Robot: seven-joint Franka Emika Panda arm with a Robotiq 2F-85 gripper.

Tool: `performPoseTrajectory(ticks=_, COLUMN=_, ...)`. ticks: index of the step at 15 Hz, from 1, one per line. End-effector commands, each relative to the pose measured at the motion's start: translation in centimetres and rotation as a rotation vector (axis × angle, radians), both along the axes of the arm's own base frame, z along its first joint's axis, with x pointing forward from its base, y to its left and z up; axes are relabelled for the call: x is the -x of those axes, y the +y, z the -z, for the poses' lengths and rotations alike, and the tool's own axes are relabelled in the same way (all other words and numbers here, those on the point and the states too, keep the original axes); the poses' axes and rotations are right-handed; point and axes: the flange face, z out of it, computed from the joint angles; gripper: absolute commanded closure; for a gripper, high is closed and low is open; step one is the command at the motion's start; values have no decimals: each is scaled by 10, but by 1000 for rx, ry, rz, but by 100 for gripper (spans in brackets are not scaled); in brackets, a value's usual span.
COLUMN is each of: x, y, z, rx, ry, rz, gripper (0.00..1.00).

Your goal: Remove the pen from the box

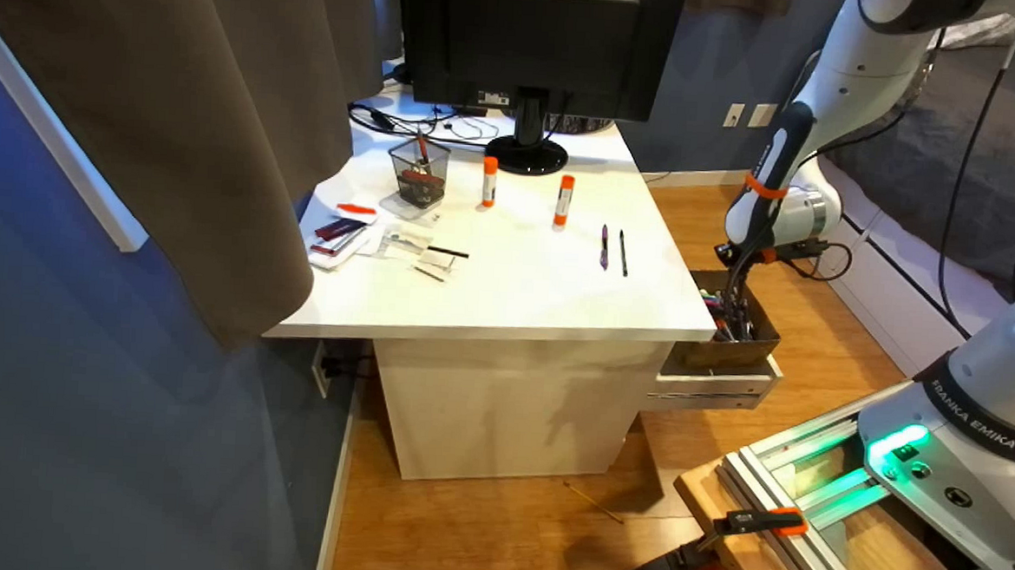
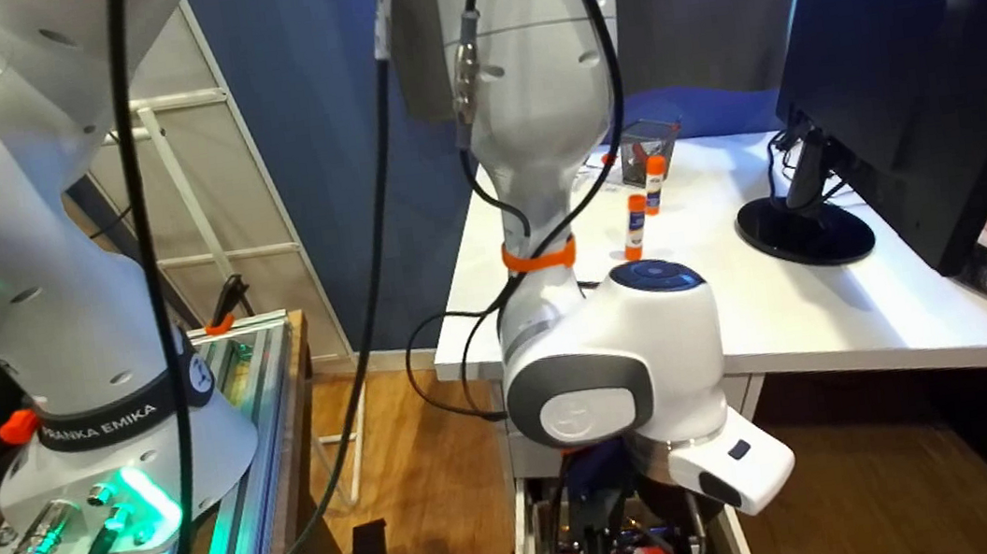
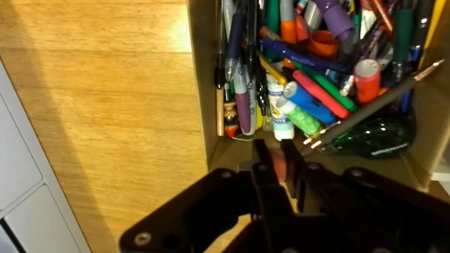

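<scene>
The brown box sits in a pulled-out white drawer at the table's side. In the wrist view, the box holds a jumble of pens and markers. One slim dark pen with copper-coloured ends lies diagonally across others. My gripper points down into the box. In the wrist view, my gripper has its fingertips close together over a barer end of the box, with a narrow gap. A blurred pinkish-red thing shows in that gap; I cannot tell whether it is held or lies behind.
On the white table lie a purple pen and a dark pen. Glue sticks, a mesh cup and a monitor stand there. A green bottle-shaped thing lies in the box.
</scene>
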Motion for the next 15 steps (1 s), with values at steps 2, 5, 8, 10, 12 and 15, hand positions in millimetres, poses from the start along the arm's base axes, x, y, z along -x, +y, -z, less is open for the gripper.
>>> performPoseTrajectory(ticks=2, x=52, y=33, z=-69, rx=-23, ry=-157, rz=-185, gripper=97)
performPoseTrajectory(ticks=5, x=79, y=49, z=-105, rx=-21, ry=-331, rz=-262, gripper=97)
performPoseTrajectory(ticks=8, x=109, y=63, z=-132, rx=-39, ry=-487, rz=-361, gripper=97)
performPoseTrajectory(ticks=10, x=97, y=58, z=-127, rx=-78, ry=-560, rz=-449, gripper=97)
performPoseTrajectory(ticks=12, x=94, y=61, z=-124, rx=-78, ry=-526, rz=-427, gripper=87)
performPoseTrajectory(ticks=15, x=97, y=61, z=-124, rx=-112, ry=-536, rz=-470, gripper=87)
